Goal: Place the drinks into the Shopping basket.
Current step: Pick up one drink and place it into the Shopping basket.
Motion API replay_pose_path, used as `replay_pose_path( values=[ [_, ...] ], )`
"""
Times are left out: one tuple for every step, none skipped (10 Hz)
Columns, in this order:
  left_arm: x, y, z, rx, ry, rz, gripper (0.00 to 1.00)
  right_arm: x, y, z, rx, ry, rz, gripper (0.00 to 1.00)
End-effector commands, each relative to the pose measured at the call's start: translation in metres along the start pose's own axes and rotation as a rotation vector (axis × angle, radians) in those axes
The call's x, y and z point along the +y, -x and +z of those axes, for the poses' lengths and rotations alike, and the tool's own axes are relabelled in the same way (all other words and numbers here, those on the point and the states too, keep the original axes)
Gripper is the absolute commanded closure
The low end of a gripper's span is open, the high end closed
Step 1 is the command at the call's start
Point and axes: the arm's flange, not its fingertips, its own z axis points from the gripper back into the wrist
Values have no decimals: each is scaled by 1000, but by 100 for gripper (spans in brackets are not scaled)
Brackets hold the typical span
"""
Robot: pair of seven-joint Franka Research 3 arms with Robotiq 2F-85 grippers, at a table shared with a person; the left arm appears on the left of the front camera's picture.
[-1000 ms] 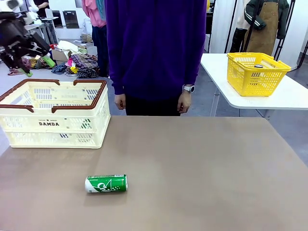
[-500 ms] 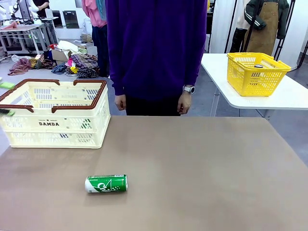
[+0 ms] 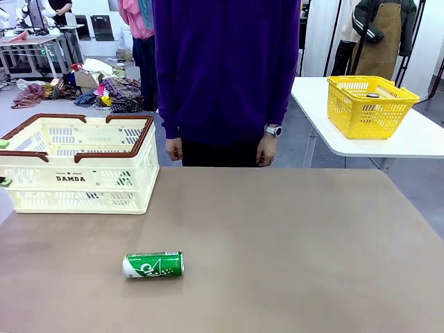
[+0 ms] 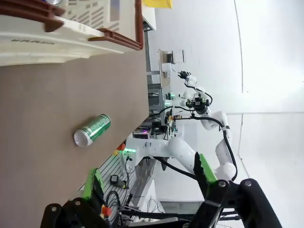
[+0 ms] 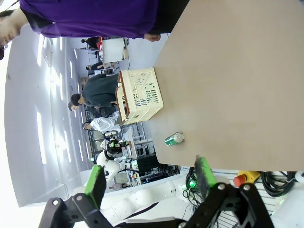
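A green drink can (image 3: 153, 264) with white markings lies on its side on the brown table, near the front left. The cream Shopping basket (image 3: 76, 163) with brown handles and "DAMDA" lettering stands at the far left. Two green fingertips of my left gripper (image 3: 3, 163) peek in at the picture's left edge beside the basket. In the left wrist view my left gripper (image 4: 148, 178) stands open and empty, far from the can (image 4: 91, 129) and the basket (image 4: 71, 33). My right gripper (image 5: 149, 179) is open and empty too, off the table's edge, with the can (image 5: 174, 138) and basket (image 5: 140, 95) beyond.
A person in a purple top (image 3: 225, 69) stands at the table's far edge, hands hanging down. A yellow mesh basket (image 3: 370, 104) sits on a white side table at the right. The brown table (image 3: 291, 250) is bare at the middle and right.
My left gripper has dropped from above the basket's far left corner and pulled out to the left edge. The can and the basket have not moved.
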Motion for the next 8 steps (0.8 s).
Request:
replay_pose_path(
  values=[
    [-8, 2, 1, 0, 22, -15, 0, 5, -1, 0, -3, -24, -8, 0],
    [-8, 2, 1, 0, 22, -15, 0, 5, -1, 0, -3, -24, -8, 0],
    [-8, 2, 1, 0, 22, -15, 0, 5, -1, 0, -3, -24, -8, 0],
    [-8, 2, 1, 0, 22, -15, 0, 5, -1, 0, -3, -24, -8, 0],
    [-8, 2, 1, 0, 22, -15, 0, 5, -1, 0, -3, -24, -8, 0],
    [-8, 2, 1, 0, 22, -15, 0, 5, -1, 0, -3, -24, -8, 0],
    [-8, 2, 1, 0, 22, -15, 0, 5, -1, 0, -3, -24, -8, 0],
    [-8, 2, 1, 0, 22, -15, 0, 5, -1, 0, -3, -24, -8, 0]
  ],
)
